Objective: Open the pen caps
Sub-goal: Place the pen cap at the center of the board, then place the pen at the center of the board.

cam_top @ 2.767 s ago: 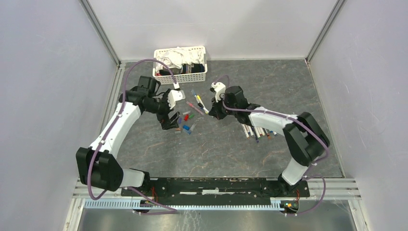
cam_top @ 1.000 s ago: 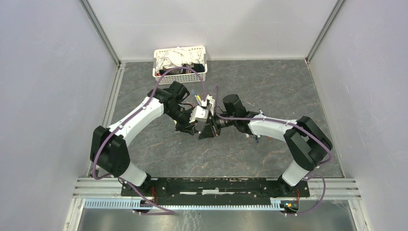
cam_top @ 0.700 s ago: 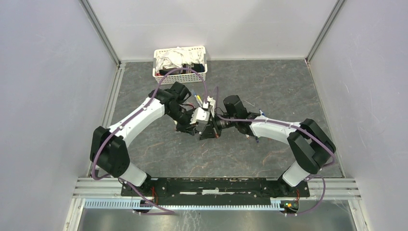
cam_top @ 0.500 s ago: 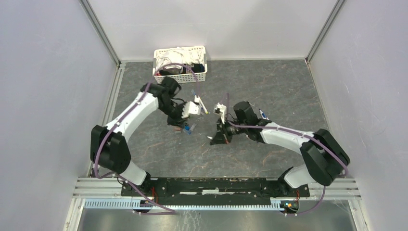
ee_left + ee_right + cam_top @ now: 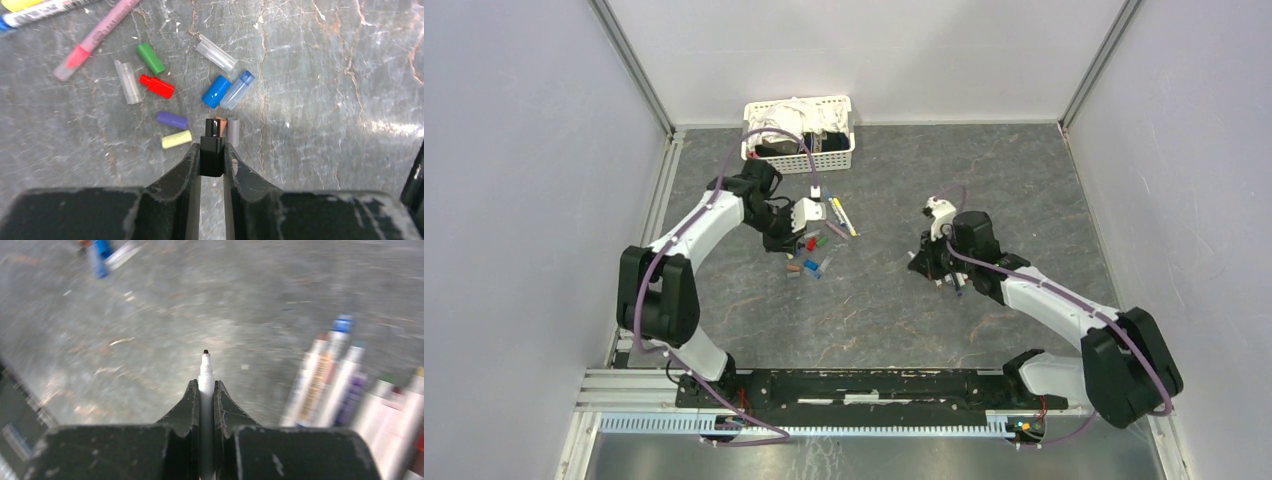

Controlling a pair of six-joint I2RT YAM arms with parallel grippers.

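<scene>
Left gripper (image 5: 212, 149): jaws narrowed onto a black cap (image 5: 212, 131), pinched at its base, and hanging over the loose caps (image 5: 170, 92). An orange cap and a grey one sit just beyond the tips.

Right gripper (image 5: 205, 386): clamped on a bare black-tipped marker (image 5: 205, 367), nib pointing ahead. A row of pens (image 5: 330, 385) lies to its right, blurred.

Step reads as set-down. Lower the cap close before letting go, so it doesn't roll. Lay the marker alongside the row, not across it

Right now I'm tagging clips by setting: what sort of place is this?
Probably a lab robot cell: arms bolted to a rail, plain white walls, grey mat.
</scene>
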